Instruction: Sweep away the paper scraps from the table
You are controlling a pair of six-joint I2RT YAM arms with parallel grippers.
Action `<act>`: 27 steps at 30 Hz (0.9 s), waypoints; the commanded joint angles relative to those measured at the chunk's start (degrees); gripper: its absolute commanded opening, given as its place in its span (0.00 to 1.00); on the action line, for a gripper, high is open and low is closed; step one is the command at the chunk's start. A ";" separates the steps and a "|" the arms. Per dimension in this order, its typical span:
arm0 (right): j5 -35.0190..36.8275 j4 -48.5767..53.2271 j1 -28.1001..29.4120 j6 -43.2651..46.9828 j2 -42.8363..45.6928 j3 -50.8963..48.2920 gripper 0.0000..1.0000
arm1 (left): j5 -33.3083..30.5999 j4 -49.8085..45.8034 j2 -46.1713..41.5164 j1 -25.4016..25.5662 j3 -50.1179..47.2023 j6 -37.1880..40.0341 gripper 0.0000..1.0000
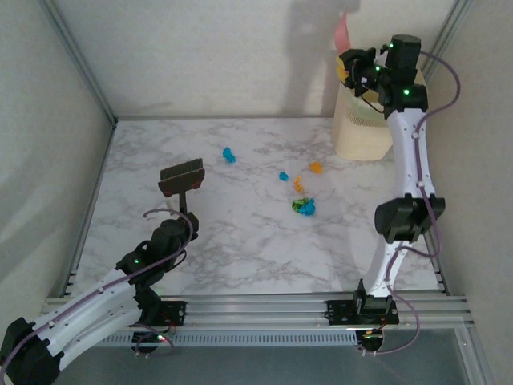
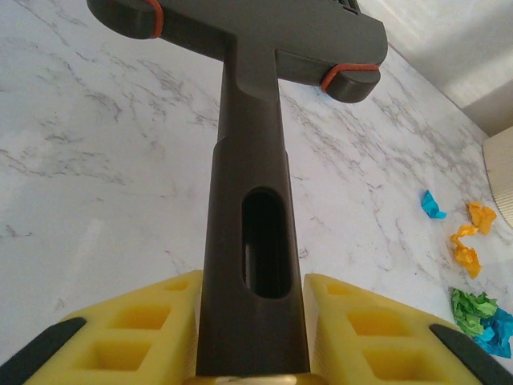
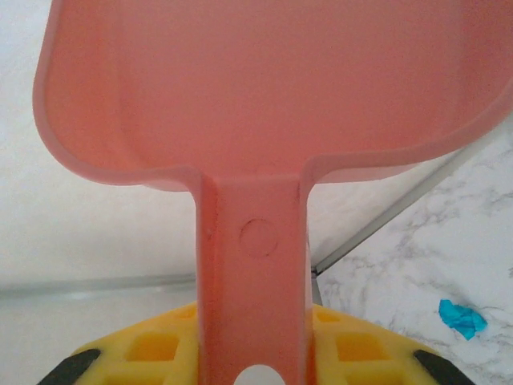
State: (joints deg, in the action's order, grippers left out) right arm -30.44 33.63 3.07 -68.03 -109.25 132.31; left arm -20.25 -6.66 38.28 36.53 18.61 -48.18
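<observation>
Several paper scraps lie mid-table: a blue one [image 1: 229, 155], another blue [image 1: 283, 176], two orange [image 1: 315, 168] [image 1: 298, 184] and a green-blue clump [image 1: 304, 207]. My left gripper [image 1: 180, 224] [image 2: 252, 321] is shut on the handle of the dark brown brush [image 1: 182, 178] [image 2: 252, 241], whose head sits left of the scraps. In the left wrist view the scraps [image 2: 466, 253] lie at the right edge. My right gripper [image 1: 357, 68] [image 3: 252, 345] is raised at the back right, shut on the handle of the pink dustpan [image 1: 343, 32] [image 3: 264, 88]. A blue scrap [image 3: 462, 318] shows far below it.
A beige ribbed bin [image 1: 362, 128] stands at the back right of the marble table [image 1: 240, 249], under the right gripper. Walls close in the left, back and right sides. A metal rail [image 1: 264, 309] runs along the near edge.
</observation>
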 commanded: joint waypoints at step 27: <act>42.20 2.16 54.28 54.63 30.82 -63.45 0.00 | -15.89 -9.46 -9.62 -0.38 -0.29 -6.07 0.00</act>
State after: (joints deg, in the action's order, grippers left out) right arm 2.96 39.22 55.46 -17.91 -76.53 70.00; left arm -30.96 -14.13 29.71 36.53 18.59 -52.36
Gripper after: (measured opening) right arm 0.270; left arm 0.326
